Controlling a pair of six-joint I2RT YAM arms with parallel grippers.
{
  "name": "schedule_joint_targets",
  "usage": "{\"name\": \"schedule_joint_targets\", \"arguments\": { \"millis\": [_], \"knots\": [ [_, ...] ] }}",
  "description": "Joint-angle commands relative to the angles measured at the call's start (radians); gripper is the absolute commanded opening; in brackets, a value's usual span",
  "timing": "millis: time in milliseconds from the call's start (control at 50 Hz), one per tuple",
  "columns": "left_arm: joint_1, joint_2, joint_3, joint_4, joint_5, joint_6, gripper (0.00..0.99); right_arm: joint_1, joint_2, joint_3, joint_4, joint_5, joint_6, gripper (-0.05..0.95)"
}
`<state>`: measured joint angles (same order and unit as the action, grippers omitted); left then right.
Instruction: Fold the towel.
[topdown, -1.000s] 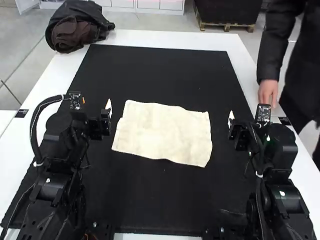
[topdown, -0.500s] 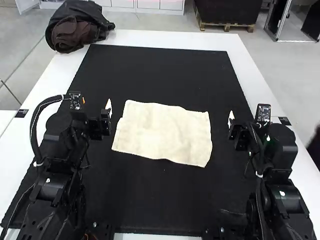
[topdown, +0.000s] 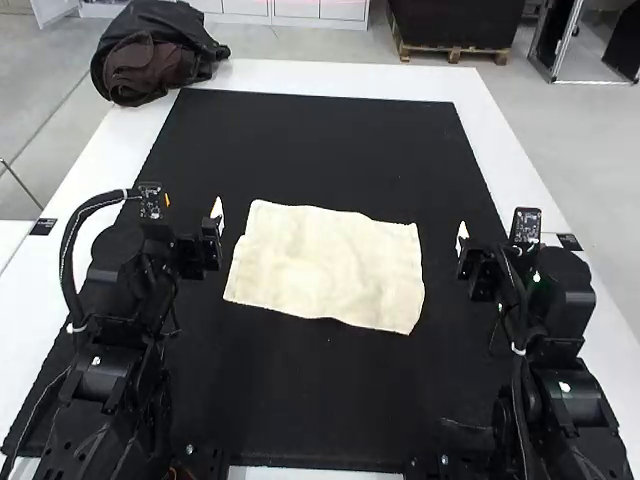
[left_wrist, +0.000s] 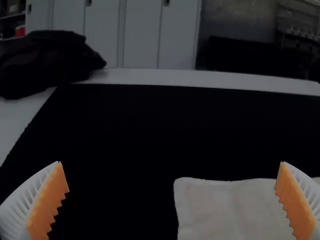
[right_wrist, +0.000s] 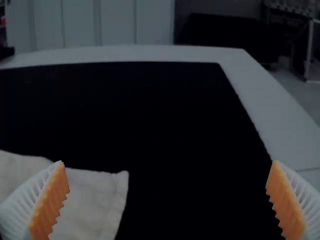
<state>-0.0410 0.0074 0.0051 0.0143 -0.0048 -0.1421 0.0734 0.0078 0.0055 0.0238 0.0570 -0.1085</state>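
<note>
In the high view a cream towel (topdown: 327, 265) lies spread flat, slightly askew and with a few soft wrinkles, between the two arms. My left gripper (topdown: 217, 217) is just off the towel's left edge, and my right gripper (topdown: 462, 238) stands a little way from its right edge; neither touches it. The left wrist view has the left gripper (left_wrist: 172, 200) open, with a corner of the towel (left_wrist: 225, 210) beyond its fingers. In the right wrist view the right gripper (right_wrist: 167, 200) is open too, and the towel (right_wrist: 92, 200) shows with one corner.
Under the towel a black mat (topdown: 320, 150) covers most of the white table (topdown: 340, 76). A dark bag or jacket (topdown: 152, 52) rests on the table's far left corner. Wide stretches of mat extend beyond and in front of the towel.
A person whose hand rested at the table's right edge has moved away out of the high view. Both arms and the towel have stayed still.
</note>
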Motion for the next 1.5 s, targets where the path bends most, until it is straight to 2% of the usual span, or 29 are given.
{"name": "schedule_joint_targets", "arguments": {
  "millis": [0,40,80,320,400,500,560,600,660,720,780,820,860,920,1060,1180,1220,1320,1420,1480],
  "knots": [
    [-0.002,-0.011,-0.004,0.007,-0.012,0.110,0.970,-0.014,-0.006,-0.004,0.025,-0.003,-0.023,0.91],
    [-0.002,-0.012,-0.004,0.006,-0.012,0.156,0.970,-0.015,-0.006,-0.004,0.042,-0.002,-0.060,0.91],
    [-0.002,-0.011,-0.004,0.009,-0.011,0.170,0.970,-0.015,-0.006,-0.004,0.056,-0.002,-0.083,0.91],
    [-0.002,-0.011,-0.004,0.032,-0.011,0.182,0.969,-0.015,-0.006,-0.004,0.077,-0.009,-0.120,0.91],
    [0.003,-0.011,-0.004,0.033,-0.011,0.187,0.969,-0.015,-0.006,-0.002,0.076,-0.049,-0.238,0.91],
    [0.003,-0.011,-0.004,0.036,-0.011,0.190,0.969,-0.015,-0.006,-0.002,0.070,-0.049,-0.372,0.91],
    [0.004,-0.011,-0.004,0.041,-0.011,0.197,0.969,-0.015,-0.006,-0.004,0.005,-0.049,-0.411,0.91],
    [0.004,-0.012,-0.004,0.047,-0.011,0.203,0.969,-0.015,-0.006,-0.004,0.010,-0.055,-0.398,0.91],
    [0.004,-0.012,-0.004,0.073,-0.011,0.210,0.969,-0.015,-0.006,-0.004,0.062,-0.065,-0.293,0.91],
    [0.006,-0.012,-0.004,0.148,-0.026,0.213,0.959,-0.015,-0.006,-0.006,0.166,-0.065,-0.286,0.91],
    [0.006,-0.012,-0.004,0.251,-0.107,0.214,0.952,-0.015,-0.006,-0.004,0.338,-0.063,-0.335,0.91],
    [0.006,-0.012,-0.001,0.314,-0.123,0.214,0.944,-0.015,-0.006,-0.004,0.458,-0.062,-0.392,0.91],
    [0.006,-0.012,0.012,0.339,-0.129,0.214,0.931,-0.015,-0.006,0.007,0.544,-0.057,-0.396,0.90],
    [0.004,-0.009,0.061,0.329,-0.142,0.216,0.931,-0.018,-0.002,0.071,0.525,-0.051,-0.347,0.90],
    [-0.002,0.065,0.226,0.297,-0.162,0.216,0.933,-0.018,0.072,0.263,0.340,-0.054,-0.129,0.90],
    [-0.003,0.261,0.378,0.283,-0.166,0.213,0.933,-0.020,0.281,0.399,0.323,-0.060,0.026,0.90],
    [-0.003,0.344,0.434,0.277,-0.164,0.213,0.934,-0.020,0.374,0.461,0.294,-0.068,0.084,0.90],
    [0.001,0.525,0.539,0.276,-0.164,0.213,0.934,-0.023,0.581,0.582,0.215,-0.091,0.164,0.90],
    [0.009,0.714,0.625,0.263,-0.167,0.210,0.936,-0.030,0.759,0.666,0.199,-0.095,0.214,0.90],
    [0.018,0.804,0.659,0.254,-0.172,0.208,0.938,-0.040,0.862,0.700,0.200,-0.092,0.216,0.90]
  ]
}}
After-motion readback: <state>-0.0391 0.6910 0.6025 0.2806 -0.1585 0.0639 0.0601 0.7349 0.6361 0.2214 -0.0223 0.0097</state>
